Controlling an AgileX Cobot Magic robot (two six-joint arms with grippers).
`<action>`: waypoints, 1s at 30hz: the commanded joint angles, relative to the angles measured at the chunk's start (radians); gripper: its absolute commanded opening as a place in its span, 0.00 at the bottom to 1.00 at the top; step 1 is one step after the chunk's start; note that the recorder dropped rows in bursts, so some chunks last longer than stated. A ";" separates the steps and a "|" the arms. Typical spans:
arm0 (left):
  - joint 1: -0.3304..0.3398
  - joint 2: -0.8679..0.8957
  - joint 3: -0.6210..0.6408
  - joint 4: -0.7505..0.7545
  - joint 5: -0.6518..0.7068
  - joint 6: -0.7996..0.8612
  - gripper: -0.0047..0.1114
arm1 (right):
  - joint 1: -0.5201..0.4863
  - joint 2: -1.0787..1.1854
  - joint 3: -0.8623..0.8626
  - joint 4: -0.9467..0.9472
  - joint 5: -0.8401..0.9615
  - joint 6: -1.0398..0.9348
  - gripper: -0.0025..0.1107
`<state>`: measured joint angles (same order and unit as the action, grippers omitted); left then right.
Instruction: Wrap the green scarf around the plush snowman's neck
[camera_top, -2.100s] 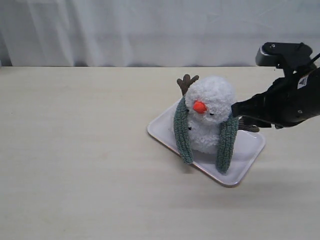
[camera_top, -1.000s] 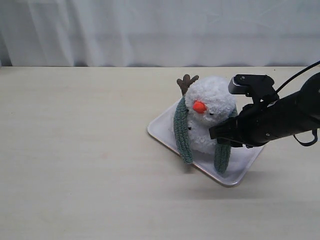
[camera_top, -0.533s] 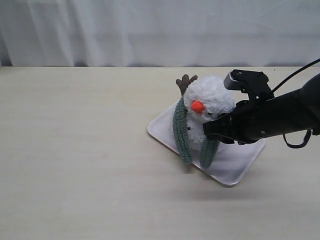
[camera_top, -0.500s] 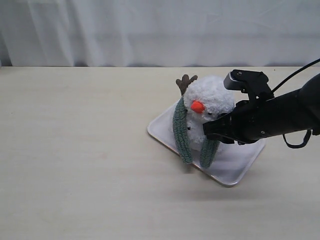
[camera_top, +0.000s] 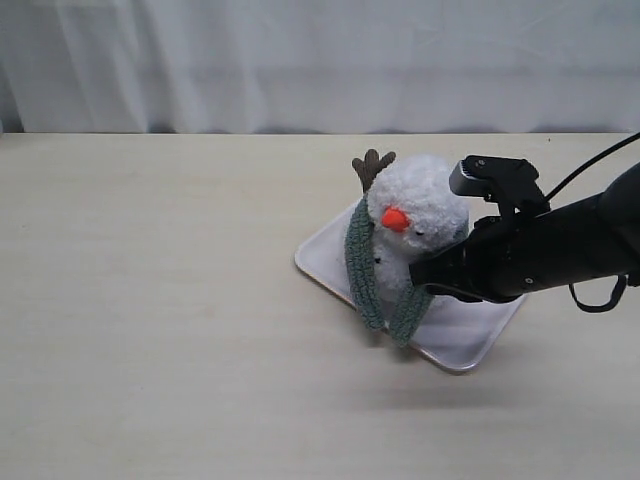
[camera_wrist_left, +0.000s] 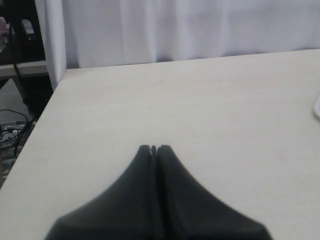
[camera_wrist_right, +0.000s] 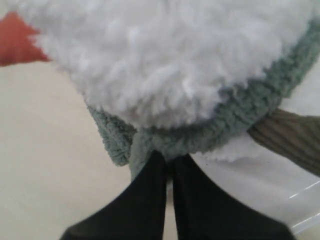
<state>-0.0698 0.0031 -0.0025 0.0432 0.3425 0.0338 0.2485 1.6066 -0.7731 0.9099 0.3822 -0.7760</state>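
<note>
Right tool: The black right tool (camera_top: 417, 277) has its jaws pressed fully together, low at the toy's front. Its tips sit in the knit and seem to nip a thin fold of it, though the fibres hide the exact bite.
Left tool: The left tool (camera_wrist_left: 154, 148) has its jaws together with nothing in them. It hangs over bare pale wooden worktop (camera_wrist_left: 200, 100), out of the wide view.
Scarf: The grey-green ribbed knit scarf (camera_top: 362, 275) runs behind the head and over both shoulders. One tail hangs straight on the side away from the right tool. The other is at that tool's tips, drawn across so the two ends nearly meet.
Snowman: The fluffy white plush snowman (camera_top: 425, 195), with its orange cone nose (camera_top: 396, 218), is directly ahead of and above the right tool's tips. It stands roughly upright on a flat white rectangular tray (camera_top: 462, 352).
Step in hand: By the look of it, crossing the nipped tail over the chest.
Doing it well: Carry the tail sideways beneath the nose and over the other tail, snug to the neck crease (camera_top: 393, 246). Pull level rather than downward, or the knit may slip off the shoulders.
Watch for: The toy looks light, so a hard tug could tip it or slide it on the tray. Steer clear of the brown corduroy twig arm (camera_wrist_right: 290, 140) beside the tool.
</note>
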 joint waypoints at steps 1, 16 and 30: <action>-0.007 -0.003 0.003 -0.003 -0.012 0.004 0.04 | -0.002 0.002 0.019 0.037 -0.033 -0.041 0.06; -0.007 -0.003 0.003 -0.003 -0.012 0.004 0.04 | -0.002 0.002 0.030 0.095 -0.007 -0.085 0.06; -0.007 -0.003 0.003 -0.003 -0.012 0.004 0.04 | -0.002 0.002 0.034 0.095 0.001 -0.095 0.16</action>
<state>-0.0698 0.0031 -0.0025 0.0432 0.3425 0.0338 0.2485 1.6073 -0.7426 0.9998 0.3664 -0.8536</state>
